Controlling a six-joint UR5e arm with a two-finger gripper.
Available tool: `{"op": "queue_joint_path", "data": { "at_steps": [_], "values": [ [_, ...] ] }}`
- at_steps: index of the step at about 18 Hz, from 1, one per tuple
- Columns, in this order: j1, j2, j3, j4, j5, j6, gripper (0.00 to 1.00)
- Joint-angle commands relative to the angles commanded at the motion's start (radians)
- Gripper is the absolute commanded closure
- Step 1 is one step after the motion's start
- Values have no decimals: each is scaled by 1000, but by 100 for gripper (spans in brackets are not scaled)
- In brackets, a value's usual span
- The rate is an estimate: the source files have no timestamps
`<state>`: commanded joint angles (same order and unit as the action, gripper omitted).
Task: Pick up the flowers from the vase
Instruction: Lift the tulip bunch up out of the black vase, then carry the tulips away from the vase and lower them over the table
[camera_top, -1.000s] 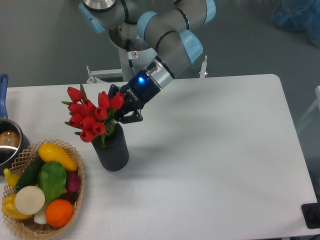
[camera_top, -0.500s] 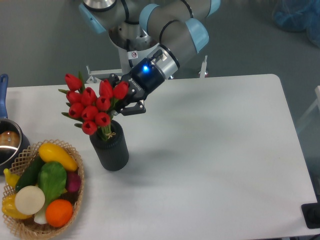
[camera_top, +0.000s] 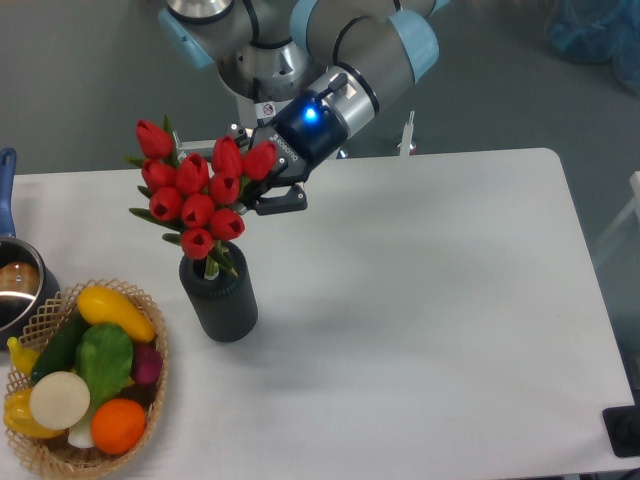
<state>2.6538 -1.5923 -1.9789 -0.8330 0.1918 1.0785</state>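
Observation:
The flowers (camera_top: 198, 195) are a bunch of red tulip buds with green leaves, lifted so that only the stem ends still dip into the vase mouth. The vase (camera_top: 220, 302) is a dark ribbed cylinder standing upright on the white table. My gripper (camera_top: 255, 192) comes in from the upper right and is shut on the flowers at the right side of the bunch, its fingers partly hidden behind the buds.
A wicker basket (camera_top: 150, 400) of colourful fruit and vegetables sits at the front left, close to the vase. A metal pot (camera_top: 18, 290) with a blue handle stands at the left edge. The arm's base (camera_top: 255, 80) is behind the table.
The gripper has risen and shifted slightly right with the flowers, drawing the stems up out of the vase. The vase has stayed in place.

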Motion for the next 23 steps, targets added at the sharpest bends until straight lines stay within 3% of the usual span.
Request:
{"op": "queue_joint_path", "data": {
  "at_steps": [9,19,23],
  "values": [
    [37,5,55,-3,-90,-153,82],
    [60,6,74,-2,-138,-178,82],
    [74,-6,126,3,-129,-161,82]
  ]
}}
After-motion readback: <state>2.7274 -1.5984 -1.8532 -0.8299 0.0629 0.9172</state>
